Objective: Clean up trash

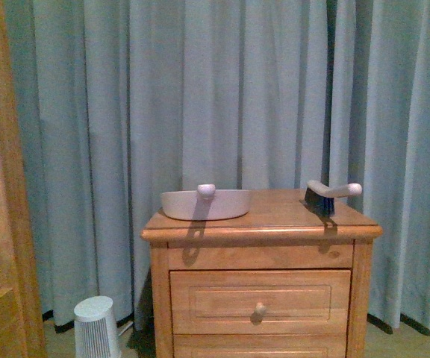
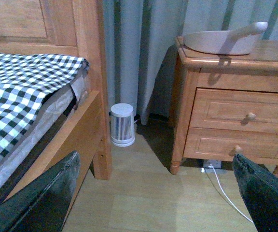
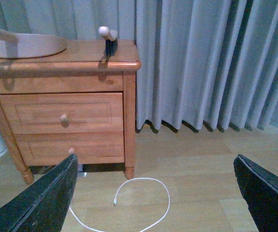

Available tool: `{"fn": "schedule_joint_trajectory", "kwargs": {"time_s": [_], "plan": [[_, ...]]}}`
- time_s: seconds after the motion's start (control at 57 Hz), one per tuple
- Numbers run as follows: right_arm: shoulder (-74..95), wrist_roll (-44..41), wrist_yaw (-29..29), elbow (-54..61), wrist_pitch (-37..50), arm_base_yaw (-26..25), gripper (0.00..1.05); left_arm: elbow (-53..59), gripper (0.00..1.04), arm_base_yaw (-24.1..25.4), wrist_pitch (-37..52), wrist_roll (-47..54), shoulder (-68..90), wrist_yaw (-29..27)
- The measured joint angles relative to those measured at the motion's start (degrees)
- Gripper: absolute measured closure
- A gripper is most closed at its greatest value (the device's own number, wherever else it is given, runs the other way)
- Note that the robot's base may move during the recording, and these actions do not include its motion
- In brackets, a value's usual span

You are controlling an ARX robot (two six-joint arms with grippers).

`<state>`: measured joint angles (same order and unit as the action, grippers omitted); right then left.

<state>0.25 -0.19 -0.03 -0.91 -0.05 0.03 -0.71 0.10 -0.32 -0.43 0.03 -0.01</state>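
Spread wide and empty, the left end effector (image 2: 156,159) hangs over a pale wood floor (image 2: 144,193) between a black-and-white checked bedcover (image 2: 18,92) and a drawered honey-wood desk (image 2: 226,111) bearing a pale plastic dustpan (image 2: 221,42). From the right wrist, the right end effector (image 3: 156,159), likewise released, overlooks a white cable (image 3: 141,179) looped on the floor by the desk. Front on, dustpan and dark-bristled hand brush (image 1: 327,194) sit apart on the desk. Crumpled white tissue trash shows in no view.

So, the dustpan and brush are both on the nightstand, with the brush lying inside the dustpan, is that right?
Not quite: both are on the nightstand, but the brush lies apart from the dustpan, near the top's right edge; the front view shows it.
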Motion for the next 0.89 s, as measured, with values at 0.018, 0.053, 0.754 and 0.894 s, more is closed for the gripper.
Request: {"fn": "schedule_joint_trajectory", "kwargs": {"time_s": [0.018,0.053,0.754,0.894], "plan": [[0.0,0.0,0.0,0.0,0.0,0.0,0.07,0.0,0.08,0.0,0.0,0.0,0.0,0.0],[0.0,0.0,0.0,0.0,0.0,0.0,0.07,0.0,0.08,0.0,0.0,0.0,0.0,0.0],[0.0,0.0,0.0,0.0,0.0,0.0,0.07,0.0,0.08,0.0,0.0,0.0,0.0,0.0],[0.0,0.0,0.0,0.0,0.0,0.0,0.07,0.0,0.08,0.0,0.0,0.0,0.0,0.0]]}}
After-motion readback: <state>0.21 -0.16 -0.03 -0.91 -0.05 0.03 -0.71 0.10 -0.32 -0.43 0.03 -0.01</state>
